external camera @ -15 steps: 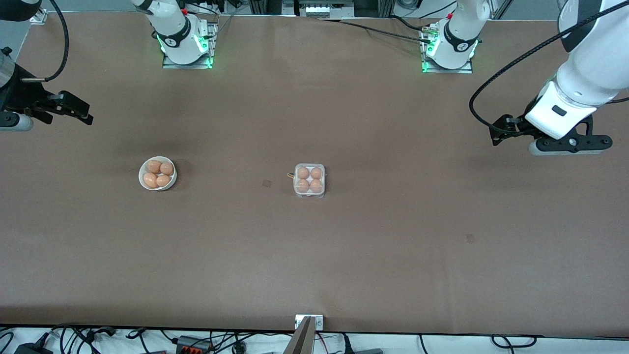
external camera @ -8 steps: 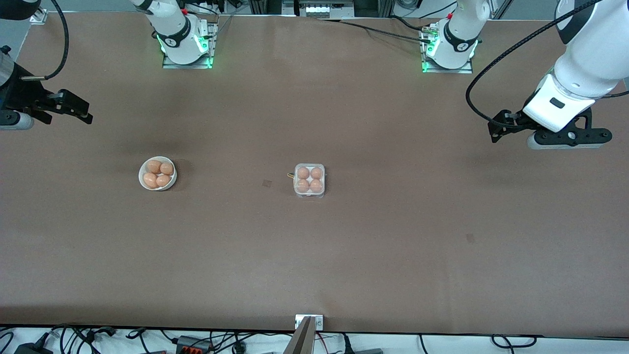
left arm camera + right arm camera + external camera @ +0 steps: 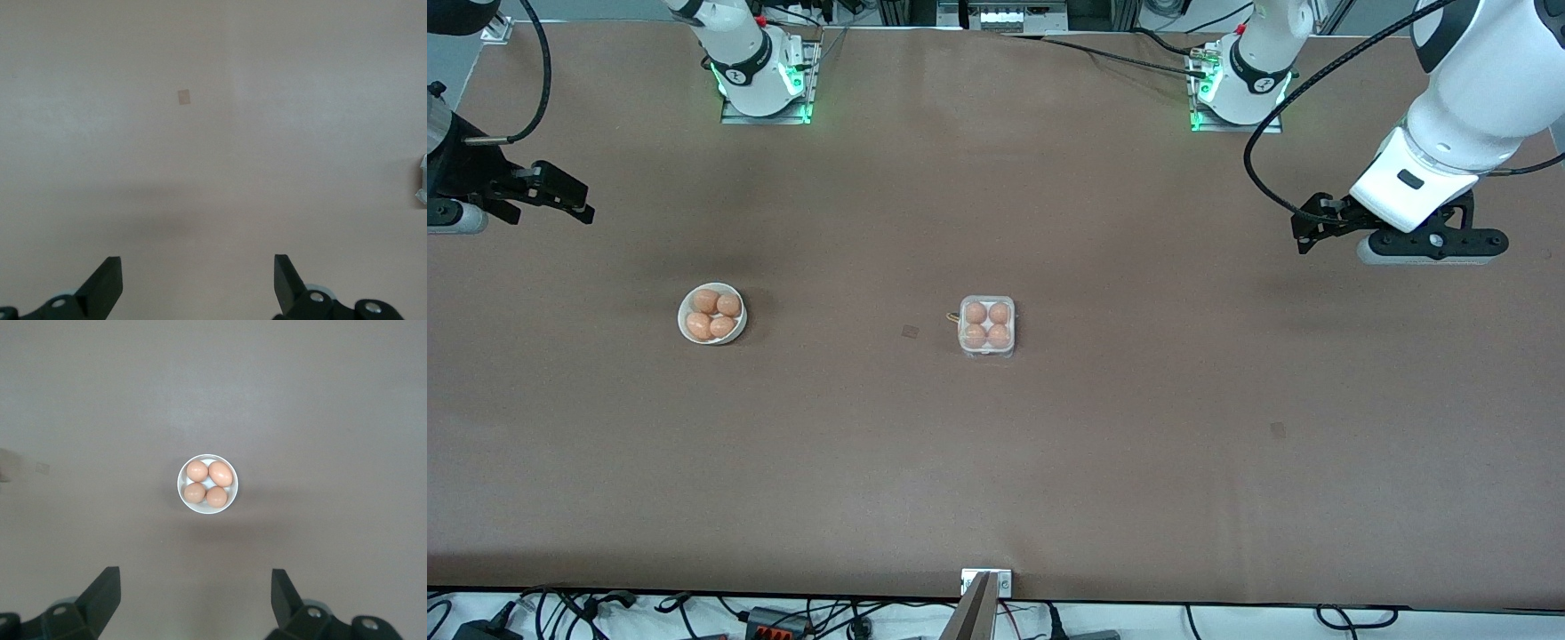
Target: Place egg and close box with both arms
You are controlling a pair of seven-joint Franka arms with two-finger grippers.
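The clear box (image 3: 986, 327) sits mid-table with four orange-brown eggs (image 3: 975, 313) in its cells, and its see-through lid looks folded down over them. One edge of the box (image 3: 423, 180) shows in the left wrist view. Four more eggs (image 3: 221, 473) lie in a white bowl (image 3: 711, 314) toward the right arm's end. My left gripper (image 3: 1320, 222) (image 3: 198, 263) hangs open and empty over bare table at the left arm's end. At its own end my right gripper (image 3: 560, 194) (image 3: 195, 577) is also raised, open and empty, looking down on the bowl (image 3: 207, 484).
Both arm bases (image 3: 763, 76) (image 3: 1238, 84) stand along the table's edge farthest from the front camera. Small dark marks (image 3: 910, 332) (image 3: 1278, 430) lie on the brown tabletop. A metal bracket (image 3: 986, 582) sits at the table's edge nearest the front camera.
My left arm has drifted a little toward the table's middle and toward the bases. The right arm, box and bowl have stayed put.
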